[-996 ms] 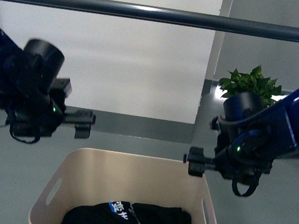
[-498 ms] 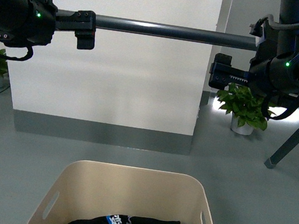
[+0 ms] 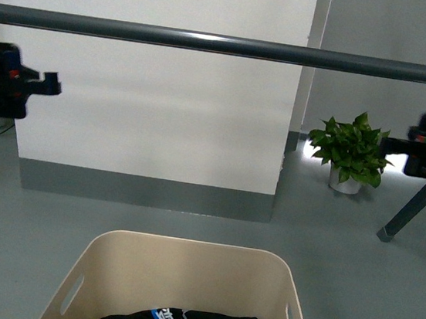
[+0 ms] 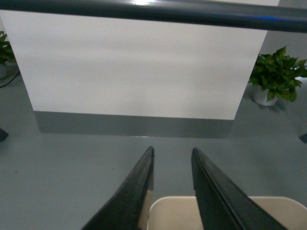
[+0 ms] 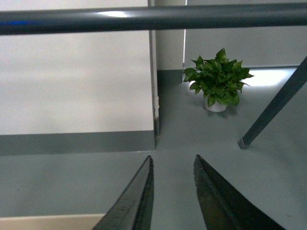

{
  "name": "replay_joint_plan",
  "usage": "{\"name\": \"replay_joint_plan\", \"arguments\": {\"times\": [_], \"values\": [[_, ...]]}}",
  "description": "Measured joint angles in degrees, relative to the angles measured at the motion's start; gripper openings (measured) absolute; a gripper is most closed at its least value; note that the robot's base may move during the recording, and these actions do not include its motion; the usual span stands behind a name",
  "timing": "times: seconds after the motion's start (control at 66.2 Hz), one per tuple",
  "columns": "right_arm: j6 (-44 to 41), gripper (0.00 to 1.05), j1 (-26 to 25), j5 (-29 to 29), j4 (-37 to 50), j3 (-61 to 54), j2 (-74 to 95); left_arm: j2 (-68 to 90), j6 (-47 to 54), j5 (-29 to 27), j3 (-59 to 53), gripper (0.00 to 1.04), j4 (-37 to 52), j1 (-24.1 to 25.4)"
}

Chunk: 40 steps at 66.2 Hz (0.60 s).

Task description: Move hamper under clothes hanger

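Grey floor lay beneath the hamper (image 3: 182, 284), which sat just short of the clothes hanger (image 3: 227, 45) bar; left gripper (image 4: 171, 158) and right gripper (image 5: 173, 164), slightly parted and empty, were withdrawing from the hamper

Front view: looks straight ahead from up high, rack bar (image 3: 227, 44) at 12 o'clock, hamper (image 3: 182, 280) close at 6. Left wrist view: looks the same way past two dark fingers (image 4: 129, 201). Right wrist view: faces likewise, a bit more toward 1 o'clock. All three share bar, white wall (image 3: 158, 98) and potted plant (image 3: 352, 151).
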Motion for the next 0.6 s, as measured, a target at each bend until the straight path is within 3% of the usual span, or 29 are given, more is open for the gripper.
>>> {"name": "replay_joint_plan", "arguments": {"times": [0.091,0.136,0.604], "values": [[-0.2,0.09,-0.68,-1.07,1.77,-7.32,-3.85,-3.76,0.02,2.38,-6.71,0.02,1.9,1.55],[-0.42,0.01,-1.07,-1.6,2.56,-11.1,-6.14,-6.1,0.15,2.4,-10.16,0.04,2.67,2.19],[-0.42,0.02,-5.62,-6.25,2.71,-28.35,-23.39,-22.05,0.22,2.47,-26.38,0.03,3.15,2.54]]}}
